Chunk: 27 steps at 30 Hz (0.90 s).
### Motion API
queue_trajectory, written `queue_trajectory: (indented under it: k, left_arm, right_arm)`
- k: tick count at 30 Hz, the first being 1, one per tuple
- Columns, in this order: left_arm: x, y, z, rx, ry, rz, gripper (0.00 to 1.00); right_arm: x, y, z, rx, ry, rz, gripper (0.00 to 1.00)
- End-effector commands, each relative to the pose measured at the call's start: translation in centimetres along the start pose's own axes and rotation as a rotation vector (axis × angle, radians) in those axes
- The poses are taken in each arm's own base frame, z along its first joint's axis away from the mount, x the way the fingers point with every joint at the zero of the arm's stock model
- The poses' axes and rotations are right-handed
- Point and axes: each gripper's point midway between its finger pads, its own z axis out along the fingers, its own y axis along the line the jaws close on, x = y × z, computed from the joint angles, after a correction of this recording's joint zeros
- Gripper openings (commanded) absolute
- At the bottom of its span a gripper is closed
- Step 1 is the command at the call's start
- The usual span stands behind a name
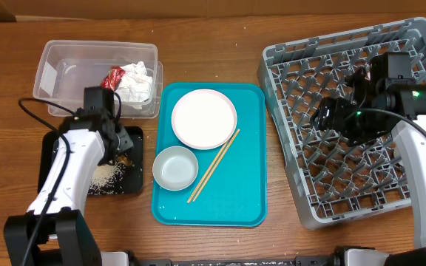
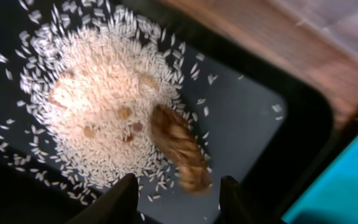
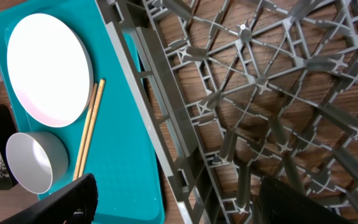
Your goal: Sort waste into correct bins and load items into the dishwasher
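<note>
My left gripper [image 2: 179,193] is open and empty above the black bin [image 1: 50,151], which holds a pile of white rice [image 2: 101,102] and a brown food scrap [image 2: 179,149] lying just beyond the fingertips. On the teal tray [image 1: 242,192] sit a white plate [image 1: 204,117], a small pale bowl [image 1: 174,167] and wooden chopsticks [image 1: 214,165]. My right gripper [image 3: 179,199] is open and empty over the left part of the grey dishwasher rack [image 1: 346,118]. The plate [image 3: 45,68], bowl [image 3: 36,160] and chopsticks [image 3: 91,124] also show in the right wrist view.
A clear plastic bin [image 1: 72,70] at the back left holds crumpled white paper [image 1: 135,83] and a red wrapper [image 1: 114,77]. The wooden table [image 1: 220,52] shows between tray and rack.
</note>
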Motion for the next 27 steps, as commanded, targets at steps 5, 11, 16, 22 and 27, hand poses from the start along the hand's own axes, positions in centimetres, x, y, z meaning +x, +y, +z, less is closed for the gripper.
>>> queue_trajectory:
  k: [5,11,16,22,27]
  left_arm:
    - [-0.2,-4.8,-3.5,0.267,0.067,0.093,0.48]
    - [3.0,-7.3,-4.3,0.336,0.156,0.199,0.51]
    - [5.5,-8.1,-3.4,0.269,0.176,0.297,0.54]
    - [8.4,-7.6,-1.0,0.137,0.220,0.394,0.54]
    - [10.0,-7.3,1.2,0.076,0.303,0.425,0.52]
  right_arm:
    - [-0.2,0.1,-0.1,-0.006,-0.008,-0.008,0.86]
    - [-0.3,0.1,-0.1,-0.007,-0.011,-0.009,0.86]
    - [-0.2,0.1,-0.1,-0.006,-0.010,-0.009,0.86]
    - [-0.2,0.1,-0.1,-0.006,-0.010,-0.009,0.86]
    - [-0.2,0.1,-0.1,-0.006,-0.010,-0.009,0.86]
